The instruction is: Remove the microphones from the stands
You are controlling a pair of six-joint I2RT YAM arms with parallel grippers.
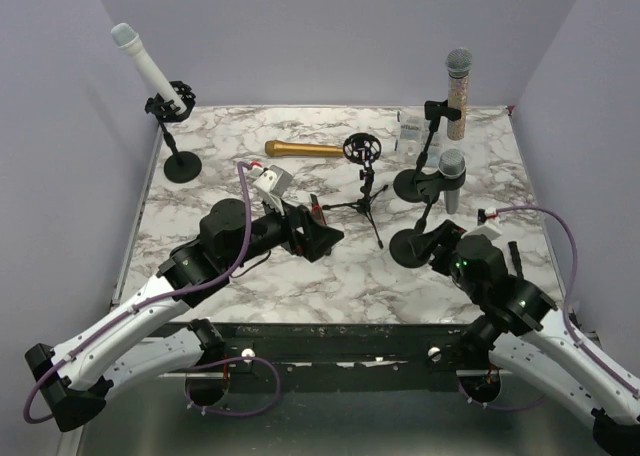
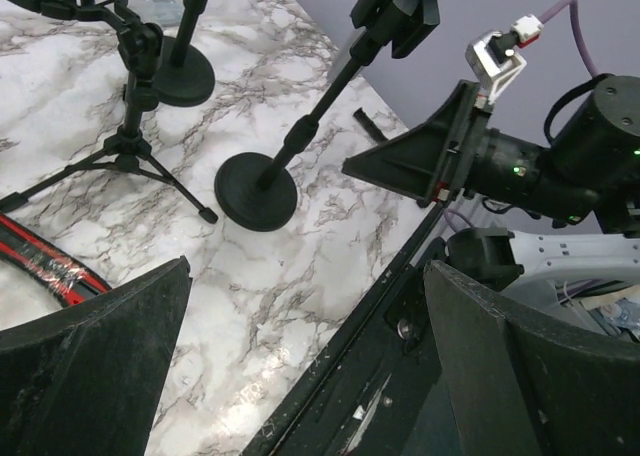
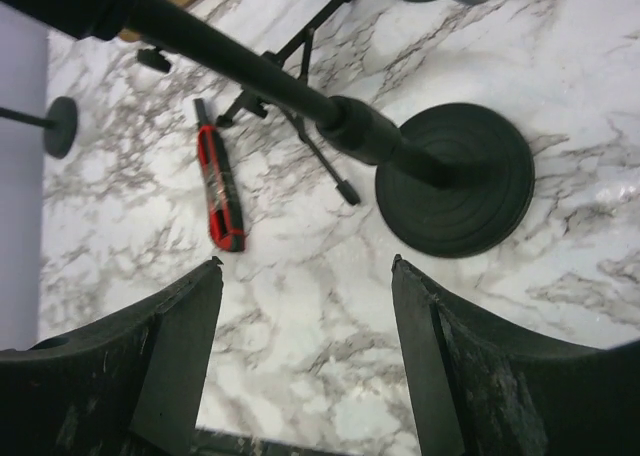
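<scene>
A grey-headed microphone [image 1: 451,176] sits upright in the clip of the near stand, whose round base [image 1: 412,247] rests on the marble table. My right gripper [image 1: 438,240] is well above the table near that stand, open, with nothing between its fingers. In the right wrist view the base [image 3: 455,191] and slanted pole [image 3: 260,71] lie just beyond the open right gripper [image 3: 305,276]. My left gripper [image 1: 328,238] is open and empty at mid-table; in its own view, the left gripper [image 2: 305,271] hangs high over the table, facing the same base [image 2: 257,189].
A white microphone [image 1: 140,61] stands in a stand at far left. A glitter microphone [image 1: 458,91] stands at back right. A gold microphone [image 1: 303,149] lies flat. An empty tripod stand [image 1: 362,148] is at centre. A red-and-black tool [image 3: 220,191] lies nearby.
</scene>
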